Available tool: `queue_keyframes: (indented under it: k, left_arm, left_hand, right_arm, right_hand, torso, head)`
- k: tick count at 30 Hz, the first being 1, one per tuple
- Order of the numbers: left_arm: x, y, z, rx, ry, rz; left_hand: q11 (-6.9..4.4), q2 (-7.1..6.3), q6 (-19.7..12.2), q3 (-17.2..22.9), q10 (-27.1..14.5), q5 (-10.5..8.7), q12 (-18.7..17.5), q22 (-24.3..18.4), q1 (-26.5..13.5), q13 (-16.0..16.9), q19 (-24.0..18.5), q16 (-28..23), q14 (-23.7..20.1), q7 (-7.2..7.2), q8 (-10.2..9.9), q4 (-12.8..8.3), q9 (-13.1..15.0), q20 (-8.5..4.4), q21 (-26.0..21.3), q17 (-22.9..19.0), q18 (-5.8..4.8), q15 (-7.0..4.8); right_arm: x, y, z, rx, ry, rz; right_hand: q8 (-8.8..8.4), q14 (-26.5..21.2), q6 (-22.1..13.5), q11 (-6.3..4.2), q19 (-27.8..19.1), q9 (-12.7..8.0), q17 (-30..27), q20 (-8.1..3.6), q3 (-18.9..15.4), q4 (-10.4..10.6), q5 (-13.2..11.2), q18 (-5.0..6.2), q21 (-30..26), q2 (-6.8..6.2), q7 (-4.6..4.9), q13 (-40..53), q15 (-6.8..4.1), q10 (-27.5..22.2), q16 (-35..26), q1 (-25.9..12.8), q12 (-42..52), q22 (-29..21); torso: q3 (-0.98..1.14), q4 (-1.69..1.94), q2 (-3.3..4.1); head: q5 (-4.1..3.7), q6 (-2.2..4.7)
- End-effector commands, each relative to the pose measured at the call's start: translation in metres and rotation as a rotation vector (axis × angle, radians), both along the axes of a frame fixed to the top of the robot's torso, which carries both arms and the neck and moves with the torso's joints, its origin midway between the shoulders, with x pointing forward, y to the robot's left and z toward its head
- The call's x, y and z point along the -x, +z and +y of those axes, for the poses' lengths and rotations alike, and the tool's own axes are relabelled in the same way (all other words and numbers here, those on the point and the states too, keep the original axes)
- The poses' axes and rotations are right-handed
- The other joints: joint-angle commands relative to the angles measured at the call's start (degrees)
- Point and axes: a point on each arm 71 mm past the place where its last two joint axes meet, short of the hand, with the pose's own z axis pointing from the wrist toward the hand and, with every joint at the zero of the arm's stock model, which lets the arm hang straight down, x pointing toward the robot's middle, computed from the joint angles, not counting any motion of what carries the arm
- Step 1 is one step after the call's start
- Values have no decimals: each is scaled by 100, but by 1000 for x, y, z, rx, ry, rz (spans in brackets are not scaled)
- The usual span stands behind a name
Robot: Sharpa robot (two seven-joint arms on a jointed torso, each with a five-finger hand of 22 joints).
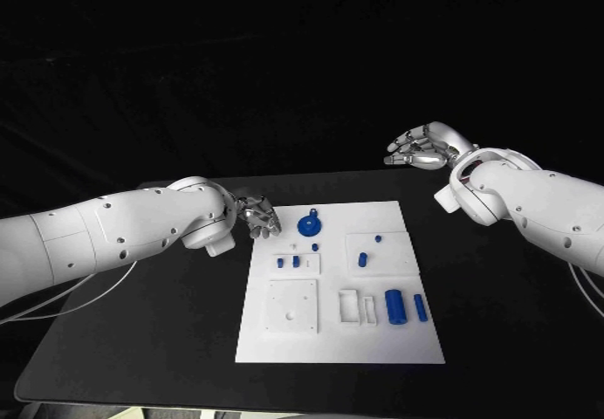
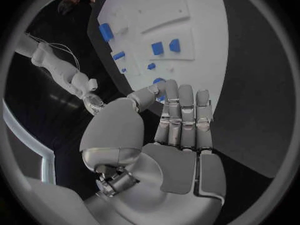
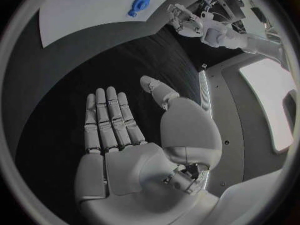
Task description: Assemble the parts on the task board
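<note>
My left hand [image 1: 256, 216] hangs at the far left corner of the white board [image 1: 378, 349], fingers straight and apart, holding nothing; my right hand [image 1: 422, 147] is lifted well beyond the board's far right corner, also holding nothing, its fingers loosely bent in the head view and laid out flat in its own wrist view. Some small blue parts already stand in the white plates, so I judge the job is under way and the step in hand is the next pick. The round blue disc [image 1: 310, 227] lies on the board just past my left fingertips [image 2: 179, 92], the nearest piece to that hand, with a few small blue pegs [image 1: 288, 261] a little further in. The two blue cylinders [image 1: 405, 306] lie together further along the board, well away from both hands. To do this well I would bring the left hand over the disc from above, keep the fingers spread until they straddle it, then close gently so it does not skate across the smooth plate. I would keep my right hand clear of the counter [image 1: 151, 349] until it has its own target.
</note>
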Motion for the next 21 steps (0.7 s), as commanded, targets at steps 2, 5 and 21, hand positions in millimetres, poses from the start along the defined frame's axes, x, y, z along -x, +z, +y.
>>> queue_keyframes:
  k: [2, 5, 21]
  left_arm:
    - [-1, 22, -24, 47, -170, -369]
    - [1, 21, -33, 72, -203, -440]
    - [11, -9, -75, -83, -453, -533]
  left_hand:
    - [52, -108, -5, -96, -73, -355, -328, -11, 213, -150, 116, 20, 195, 66, 4, -78, -41, -490, -15, 34, -56, 15]
    - [81, -299, -6, -294, -119, -581, -503, -9, 144, -227, 179, 41, 253, 77, 0, -27, -55, -508, -9, 59, -46, -7]
    - [282, -493, -210, -495, -308, -564, -2293, 49, 775, -930, 1087, 381, 1224, 94, -221, -66, -304, -420, 300, 308, 429, 108]
  right_arm:
    - [0, 0, 2, -1, 16, 0]
    - [0, 0, 3, -1, 16, 0]
    - [0, 0, 5, -3, 23, 2]
  right_hand:
    - [7, 3, -42, -6, 37, -6, -9, 12, -34, -8, 22, -74, -21, 12, 10, -9, 25, 43, 32, -29, -33, 10]
    - [7, 3, -42, -6, 38, -6, -9, 12, -34, -9, 22, -74, -21, 13, 10, -9, 24, 43, 32, -28, -33, 10]
    - [8, 4, -42, -6, 39, -6, -12, 12, -33, -9, 23, -74, -25, 17, 11, -8, 24, 45, 35, -25, -34, 13]
  torso:
    - [-3, 3, 2]
    - [-6, 3, 3]
    - [-6, -10, 13]
  head:
    - [-25, 49]
    - [-37, 74]
    - [-74, 141]
